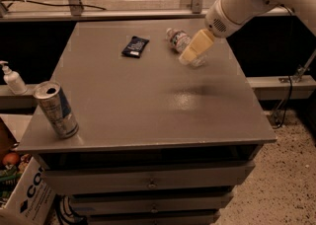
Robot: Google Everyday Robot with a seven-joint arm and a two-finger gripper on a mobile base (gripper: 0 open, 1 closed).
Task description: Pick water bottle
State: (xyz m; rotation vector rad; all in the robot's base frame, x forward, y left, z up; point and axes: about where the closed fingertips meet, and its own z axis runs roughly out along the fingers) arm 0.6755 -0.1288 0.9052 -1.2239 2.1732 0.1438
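Observation:
The water bottle [177, 38] is small, clear and ribbed. It lies on its side at the far right of the grey table [148, 105], its cap end pointing to the far left. My gripper [194, 50], cream-coloured on a white arm, comes in from the upper right. It hangs over the bottle's near end and hides that part. I cannot tell whether it touches the bottle.
A silver-and-blue drink can [56, 109] stands at the table's front left corner. A dark flat packet [135, 46] lies left of the bottle. A white pump dispenser [12, 78] stands on a ledge to the left. A cardboard box [24, 199] sits on the floor at lower left.

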